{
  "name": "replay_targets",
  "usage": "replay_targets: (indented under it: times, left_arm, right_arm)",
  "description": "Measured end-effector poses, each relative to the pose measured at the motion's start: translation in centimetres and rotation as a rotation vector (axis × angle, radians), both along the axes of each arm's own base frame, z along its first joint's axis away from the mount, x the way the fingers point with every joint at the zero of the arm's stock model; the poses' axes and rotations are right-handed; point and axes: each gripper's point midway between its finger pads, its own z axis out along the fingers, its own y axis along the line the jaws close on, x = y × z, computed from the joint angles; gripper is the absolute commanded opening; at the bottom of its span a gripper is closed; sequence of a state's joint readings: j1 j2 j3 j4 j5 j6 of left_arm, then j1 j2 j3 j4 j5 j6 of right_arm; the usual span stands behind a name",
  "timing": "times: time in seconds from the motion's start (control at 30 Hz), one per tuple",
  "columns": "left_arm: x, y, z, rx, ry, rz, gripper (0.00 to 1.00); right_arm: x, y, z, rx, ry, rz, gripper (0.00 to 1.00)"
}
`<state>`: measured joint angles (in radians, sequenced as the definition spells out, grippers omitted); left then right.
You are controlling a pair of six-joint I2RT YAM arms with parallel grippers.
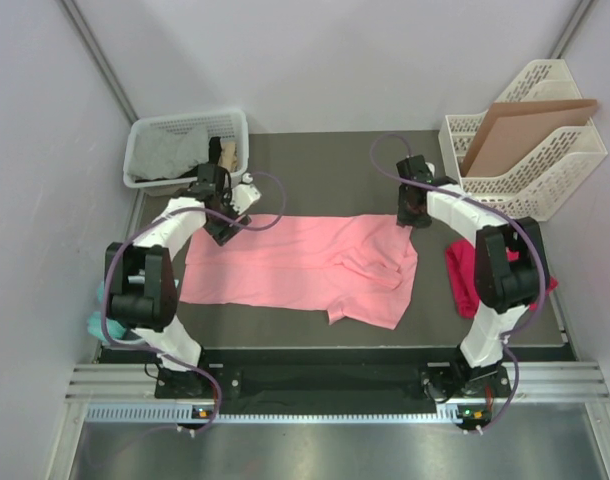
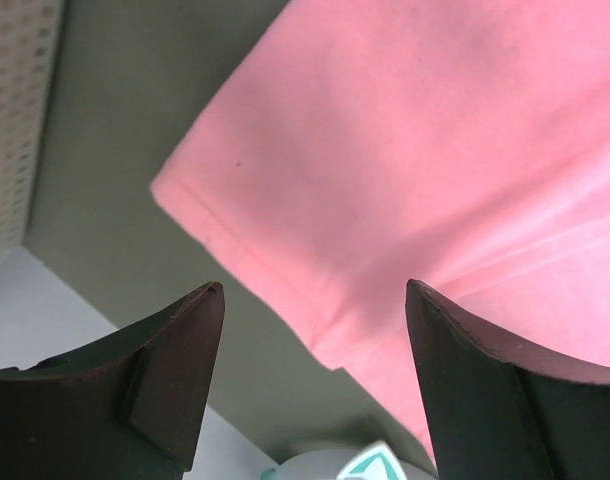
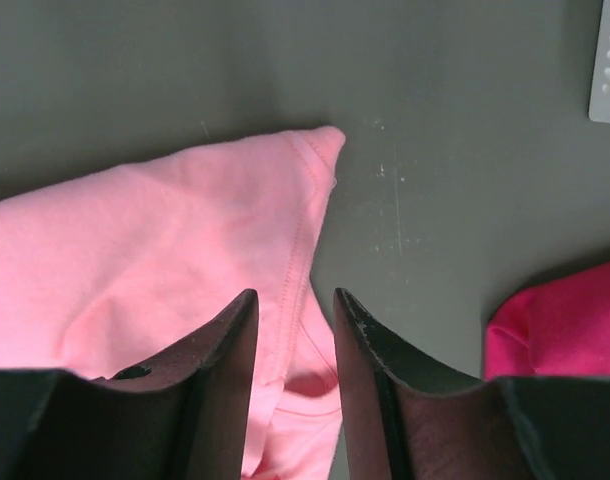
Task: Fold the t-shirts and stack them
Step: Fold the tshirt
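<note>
Rail of ribbed aluminium runs along the near edge, on the near side of the light salmon-pink cloth t-shirt. That shirt lies spread flat across the middle of the dark grey table mat, long side left to right, with a rumpled fold at its right end. Off its near left corner sits a small teal object, partly hidden by the left arm and too hidden to identify. Just right of the pink shirt, parted from it by a strip of mat, is the bunched magenta-red cloth t-shirt, mostly covered by the right arm in the top view.

The left gripper hangs over the pink shirt's far left corner. Its dark fingers are spread wide with nothing between them, and the hem runs underneath. The right gripper hangs over the far right corner with only a narrow gap between its fingers. Pink cloth shows below that gap, not pinched.

Beyond the pink shirt's far left corner stands a white plastic mesh basket holding crumpled grey cloth and a pale tan piece. Beyond the far right corner stands a white slotted plastic file rack. A flat brown cardboard sheet leans tilted in one of its slots.
</note>
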<state>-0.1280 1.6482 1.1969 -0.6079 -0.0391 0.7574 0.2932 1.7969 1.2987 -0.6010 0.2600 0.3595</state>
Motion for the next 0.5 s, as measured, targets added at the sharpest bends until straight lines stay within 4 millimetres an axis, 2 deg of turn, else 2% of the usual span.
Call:
replay_targets:
  times: [0.1,0.23,0.3,0.43,0.5]
  left_arm:
    - [0.4,0.0,-2.0,0.004,0.034,0.017,0.77]
    - [0.8,0.1,-4.0,0.007,0.068,0.041,0.76]
    - [1.3,0.1,-4.5,0.008,0.067,0.056,0.75]
    - [2.0,0.2,-4.8,0.011,0.054,0.066,0.75]
    - [2.1,0.3,-4.9,0.016,0.049,0.069,0.74]
  right_arm:
    - [0.6,0.1,-0.8,0.006,0.005,-0.002,0.33]
    - [0.7,0.1,-3.2,0.012,0.054,-0.003,0.3]
    - [0.7,0.1,-4.1,0.017,0.078,-0.007,0.3]
    - [1.3,0.1,-3.9,0.024,0.063,-0.013,0.3]
    - [1.3,0.1,-4.1,0.028,0.065,-0.015,0.2]
